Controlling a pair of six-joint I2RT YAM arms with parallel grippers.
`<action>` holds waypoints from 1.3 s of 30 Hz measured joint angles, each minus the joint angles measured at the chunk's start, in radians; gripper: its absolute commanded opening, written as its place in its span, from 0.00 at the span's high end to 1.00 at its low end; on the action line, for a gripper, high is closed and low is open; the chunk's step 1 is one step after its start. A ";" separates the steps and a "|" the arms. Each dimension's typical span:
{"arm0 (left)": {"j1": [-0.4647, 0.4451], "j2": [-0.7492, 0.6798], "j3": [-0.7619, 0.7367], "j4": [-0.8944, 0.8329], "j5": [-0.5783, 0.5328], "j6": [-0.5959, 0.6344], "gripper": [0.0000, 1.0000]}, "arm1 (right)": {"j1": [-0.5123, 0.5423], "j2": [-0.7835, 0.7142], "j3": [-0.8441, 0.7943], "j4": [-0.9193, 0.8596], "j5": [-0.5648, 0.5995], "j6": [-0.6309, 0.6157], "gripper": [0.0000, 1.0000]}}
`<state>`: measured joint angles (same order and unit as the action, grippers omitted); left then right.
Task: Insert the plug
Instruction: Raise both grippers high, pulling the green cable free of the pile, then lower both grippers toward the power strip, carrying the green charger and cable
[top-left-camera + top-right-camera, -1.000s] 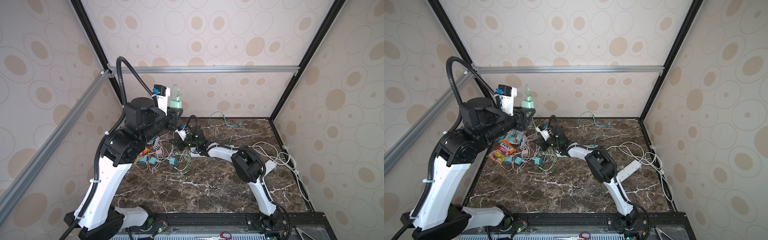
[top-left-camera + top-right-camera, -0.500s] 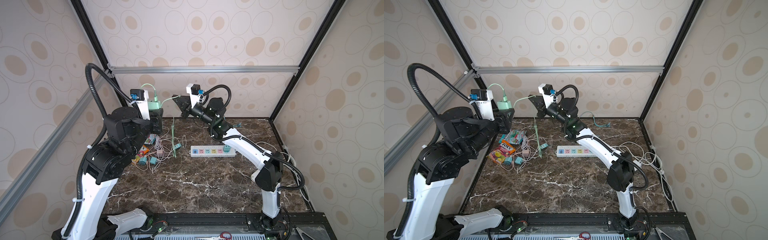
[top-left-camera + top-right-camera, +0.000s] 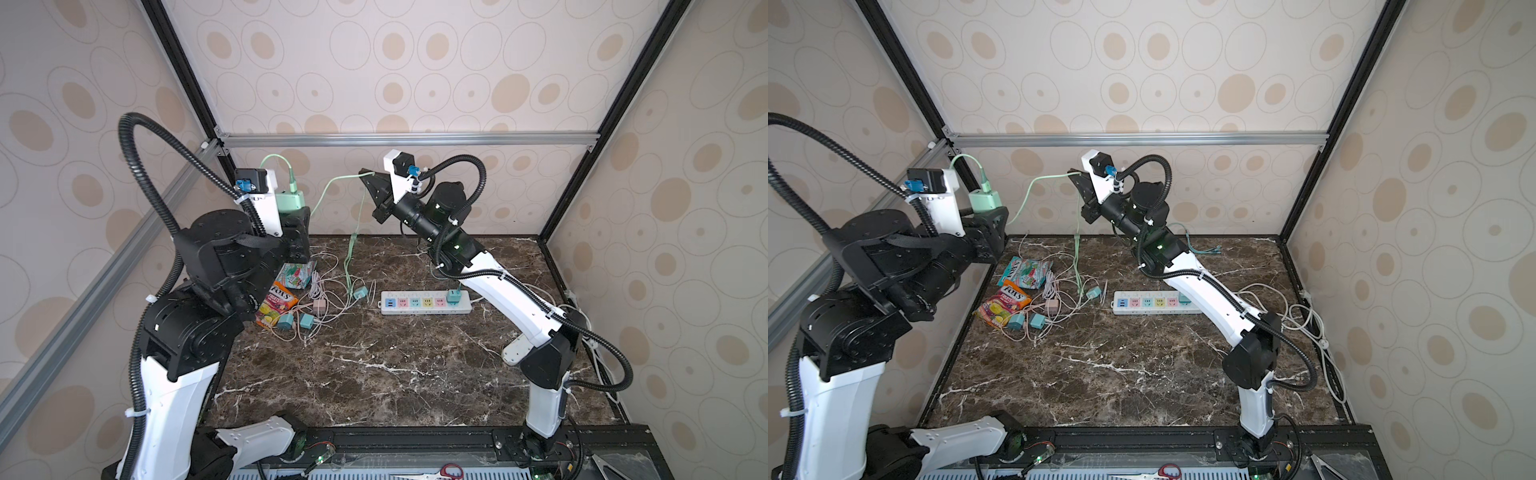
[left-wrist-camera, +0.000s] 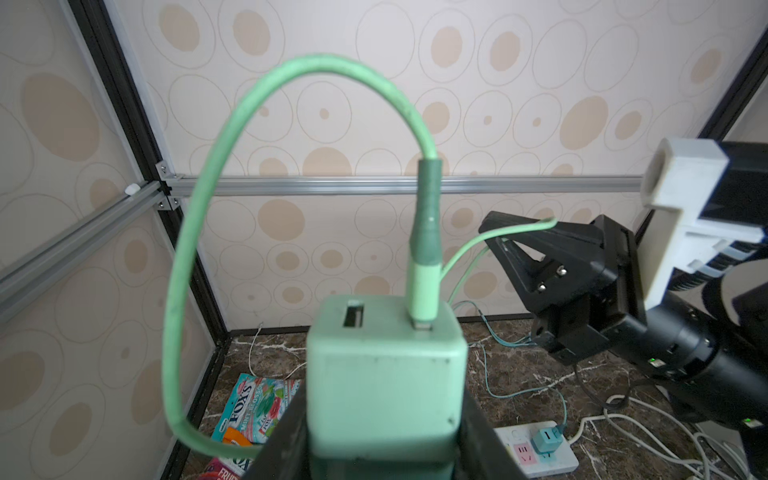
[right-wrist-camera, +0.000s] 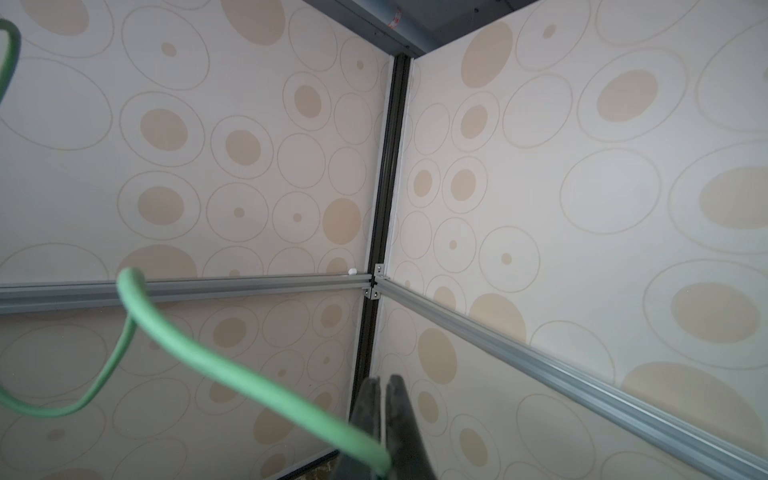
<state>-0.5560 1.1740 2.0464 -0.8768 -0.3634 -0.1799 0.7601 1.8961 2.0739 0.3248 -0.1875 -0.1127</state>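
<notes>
My left gripper [image 3: 298, 214] is shut on a mint-green plug block [image 3: 291, 201], held high near the back left corner. It fills the left wrist view as plug block [image 4: 386, 374], gripped between both fingers [image 4: 286, 436]. A green cable [image 4: 199, 199] sits in one of its two ports, loops up and runs across to my right gripper [image 3: 368, 174], which is shut on the cable [image 5: 232, 374]. The rest of the cable hangs down to the table. The white power strip [image 3: 424, 302] lies mid-table with a teal adapter [image 3: 453, 296] in its right socket.
Two candy bags [image 3: 278, 299] and several small adapters [image 3: 307, 320] tangled in thin cables lie at the table's left. White cords [image 3: 582, 311] pile along the right wall. The aluminium rail [image 3: 407, 139] crosses the back wall behind both grippers. Scissors [image 3: 451, 471] lie at the front edge.
A second ago my right gripper was low at the cable heap; it has risen high with the green cable. My left arm swung left with the plug block. My grippers have moved further apart since half a second ago.
</notes>
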 measured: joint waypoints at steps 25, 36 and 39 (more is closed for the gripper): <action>0.000 0.366 0.009 0.147 0.449 0.002 1.00 | -0.209 0.056 0.092 -0.069 0.108 -0.085 1.00; 0.004 0.692 0.204 0.444 0.304 0.057 1.00 | -0.317 0.429 0.444 -0.108 0.098 -0.076 1.00; 0.007 0.752 0.205 0.494 0.302 0.060 1.00 | -0.339 0.441 0.395 -0.111 0.108 -0.083 1.00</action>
<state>-0.5488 1.9263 2.2513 -0.3824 -0.0612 -0.1196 0.4213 2.3367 2.4687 0.2134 -0.0792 -0.1959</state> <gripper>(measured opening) 0.432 0.054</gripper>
